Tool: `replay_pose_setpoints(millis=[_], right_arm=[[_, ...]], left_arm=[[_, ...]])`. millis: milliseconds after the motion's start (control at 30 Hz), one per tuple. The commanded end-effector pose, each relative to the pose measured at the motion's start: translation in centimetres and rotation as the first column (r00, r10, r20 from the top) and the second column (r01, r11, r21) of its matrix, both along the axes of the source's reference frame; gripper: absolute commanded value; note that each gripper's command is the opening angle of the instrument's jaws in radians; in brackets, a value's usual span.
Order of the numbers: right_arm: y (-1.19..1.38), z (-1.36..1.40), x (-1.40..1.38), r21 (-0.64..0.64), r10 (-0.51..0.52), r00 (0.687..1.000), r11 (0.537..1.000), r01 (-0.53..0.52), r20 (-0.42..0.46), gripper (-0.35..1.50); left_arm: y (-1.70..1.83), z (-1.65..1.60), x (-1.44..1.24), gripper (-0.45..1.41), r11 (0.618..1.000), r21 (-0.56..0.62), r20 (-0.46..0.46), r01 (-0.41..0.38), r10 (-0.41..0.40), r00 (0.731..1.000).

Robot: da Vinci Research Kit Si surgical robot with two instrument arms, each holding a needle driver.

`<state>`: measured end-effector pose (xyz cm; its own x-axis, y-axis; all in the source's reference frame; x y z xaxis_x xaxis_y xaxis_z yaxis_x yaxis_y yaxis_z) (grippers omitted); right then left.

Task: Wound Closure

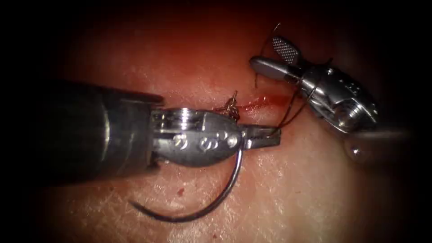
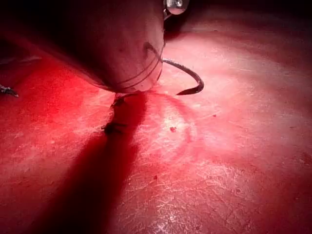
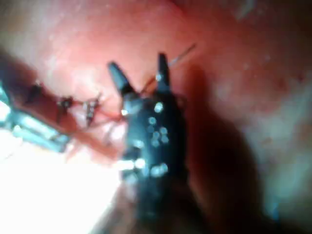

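Note:
My left tool [image 1: 276, 136] reaches in from the left, just below the cut [image 1: 258, 104], with its jaws shut on the curved needle [image 1: 211, 208] near its thread end. The needle hangs free above the tissue [image 1: 288, 189], out of the flesh, and its point swings down and left; it also shows as the needle [image 2: 189, 78] under the shaft [image 2: 112, 44]. The right tool [image 1: 263, 51] hovers at the cut's right end, jaws open and holding nothing. The thread [image 1: 292, 110] loops around its wrist; the right tool [image 3: 139, 70] shows spread jaws.
A tied knot [image 1: 231, 105] with short thread ends sits on the cut beside my left tool's wrist. Earlier stitches [image 3: 90, 109] line the cut, and a stitch [image 2: 112, 127] lies in the shaft's shadow. Red fluid [image 1: 265, 100] marks the cut's right end.

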<state>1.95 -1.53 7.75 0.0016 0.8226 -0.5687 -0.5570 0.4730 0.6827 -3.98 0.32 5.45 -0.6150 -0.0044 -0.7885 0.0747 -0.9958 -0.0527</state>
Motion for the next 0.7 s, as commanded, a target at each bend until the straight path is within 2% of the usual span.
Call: replay_pose_setpoints(millis=[33,367,700], right_arm=[[-0.04,0.11,0.03,0.006,0.000,1.000,1.000,0.000,-0.001,1.04],[-0.01,0.32,-0.01,0.050,0.004,1.000,0.999,-0.003,-0.017,1.04],[0.08,0.52,0.17,0.104,-0.024,0.998,0.994,0.030,-0.059,1.04]], left_arm=[[0.01,0.08,-0.05,-0.45,1.000,0.002,0.000,-0.002,0.002,1.000],[0.18,0.22,-0.05,-0.45,1.000,0.020,0.005,0.006,-0.006,1.000],[0.26,0.39,0.02,-0.45,1.000,0.026,-0.005,0.013,-0.013,1.000]])
